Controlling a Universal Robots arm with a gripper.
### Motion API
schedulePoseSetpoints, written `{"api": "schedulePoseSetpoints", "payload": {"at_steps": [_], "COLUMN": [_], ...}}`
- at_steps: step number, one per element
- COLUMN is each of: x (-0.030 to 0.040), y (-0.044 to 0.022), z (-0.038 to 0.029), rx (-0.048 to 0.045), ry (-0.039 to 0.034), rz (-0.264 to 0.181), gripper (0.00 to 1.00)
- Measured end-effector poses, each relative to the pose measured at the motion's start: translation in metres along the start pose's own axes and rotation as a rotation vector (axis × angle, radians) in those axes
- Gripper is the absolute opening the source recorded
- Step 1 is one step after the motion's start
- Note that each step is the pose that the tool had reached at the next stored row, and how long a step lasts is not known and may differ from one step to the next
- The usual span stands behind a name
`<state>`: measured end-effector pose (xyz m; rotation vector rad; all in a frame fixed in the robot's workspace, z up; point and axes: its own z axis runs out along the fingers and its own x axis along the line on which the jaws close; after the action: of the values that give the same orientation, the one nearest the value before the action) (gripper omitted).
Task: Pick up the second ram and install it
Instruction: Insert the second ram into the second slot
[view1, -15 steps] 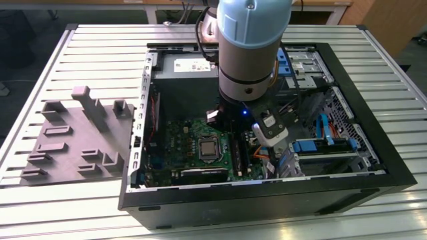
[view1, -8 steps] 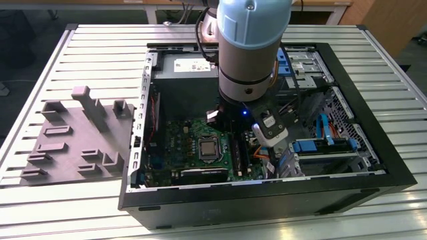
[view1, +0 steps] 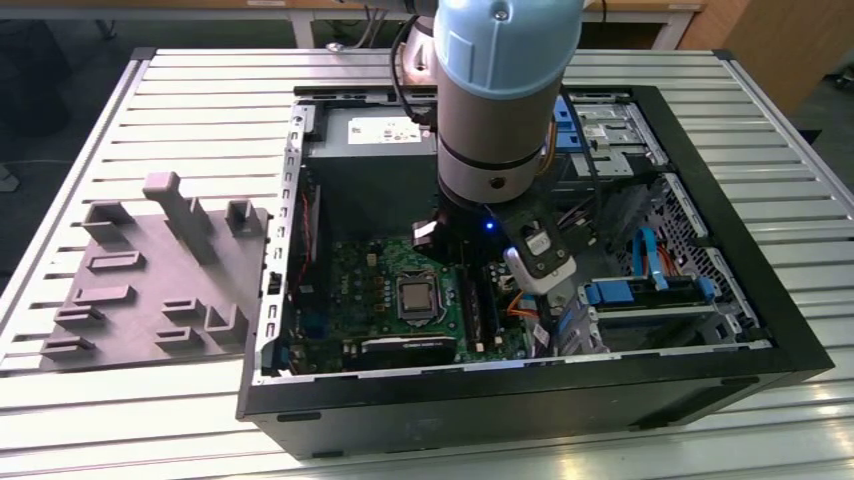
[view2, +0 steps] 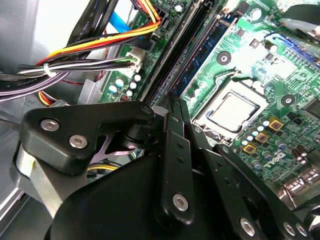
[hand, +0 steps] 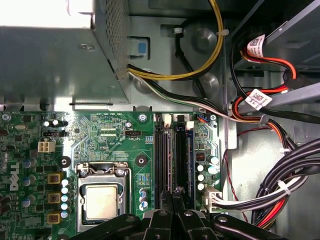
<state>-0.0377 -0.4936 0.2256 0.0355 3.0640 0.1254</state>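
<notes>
The arm reaches down into the open computer case (view1: 747, 330), which lies on its side on the ribbed metal bench (view1: 200, 90), and the gripper (hand: 172, 192) hangs low over the green motherboard (view1: 367, 275), right above the row of long black memory slots (hand: 162, 160) beside the silver processor socket (hand: 102, 202). In both wrist views the dark fingers (view2: 175, 112) come together to a narrow point over those slots, closed or very nearly so, though I cannot tell whether anything is pinched between them. The second ram (hand: 183, 160) looks to be the dark stick standing in the slot with the blue edge, next to the empty black slots; the fingertips sit at its near end, and whether they touch it I cannot say. Bundles of black, yellow, orange and red cables (hand: 270, 185) run along the case wall beside the slots, and the grey perforated power supply box (hand: 60, 55) sits just beyond the board. In the exterior view a small blue light glows at the wrist. Out on the bench, towards the exterior view's left and close beside the case, lies the grey plastic tray (view1: 134, 300) with its upright posts.
</notes>
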Motion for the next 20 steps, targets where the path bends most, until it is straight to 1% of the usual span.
{"api": "schedulePoseSetpoints", "payload": {"at_steps": [20], "x": [0.0002], "y": [-0.0002], "z": [0.0023], "rx": [-0.0004], "ry": [0.0004], "rz": [-0.005], "gripper": [0.11]}}
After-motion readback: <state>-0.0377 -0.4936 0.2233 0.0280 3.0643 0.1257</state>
